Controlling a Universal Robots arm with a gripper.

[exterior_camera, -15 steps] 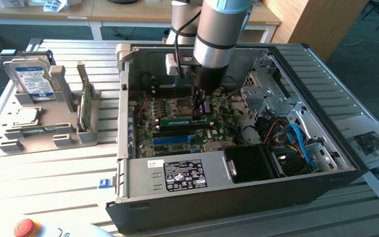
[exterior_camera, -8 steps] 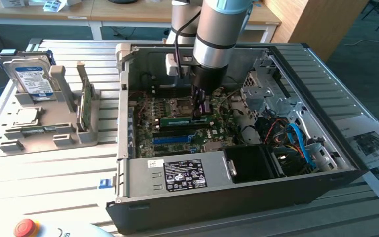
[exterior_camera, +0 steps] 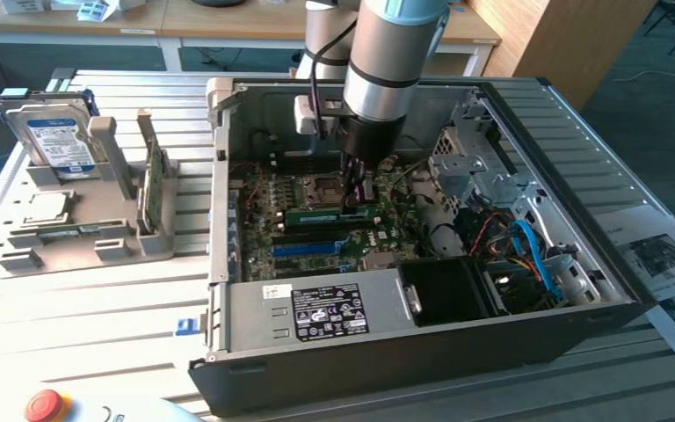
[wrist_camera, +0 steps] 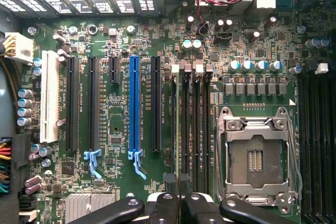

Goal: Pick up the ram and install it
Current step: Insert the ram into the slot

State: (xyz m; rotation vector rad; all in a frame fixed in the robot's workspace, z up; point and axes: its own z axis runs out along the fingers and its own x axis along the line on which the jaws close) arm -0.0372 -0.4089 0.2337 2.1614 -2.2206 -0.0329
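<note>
— Entry one, the ram?
— One ram (exterior_camera: 314,214), a slim green stick. It lies along the memory slots mid-motherboard (exterior_camera: 302,255), straight under the arm.

— The gripper?
— One gripper (exterior_camera: 358,198). Its fingertips (wrist_camera: 170,184) are drawn almost together, and I'd judge it clenched on the ram's upper edge (the contact itself is hard to make out from where I stand).

— Step in hand?
— The installing, by my reading. The stick is off the rack and at the slots, though I cannot tell whether it is seated. The job calls for the ram square over a single slot and even pressure straight down, with no tilt.

— Remaining stock?
— On the board, in the wrist view:
  - four memory slots (wrist_camera: 198,124) by the fingers
  - one blue expansion slot (wrist_camera: 134,103)
  - one white slot (wrist_camera: 49,95)
  - one empty CPU socket (wrist_camera: 255,156)
- In the exterior view:
  - one computer case (exterior_camera: 431,360)
  - one grey rack (exterior_camera: 150,244), at nine o'clock of the case
  - on that rack, one hard drive (exterior_camera: 54,132) and one upright green expansion card (exterior_camera: 150,180)
  - one red button (exterior_camera: 47,404), at seven o'clock
</note>
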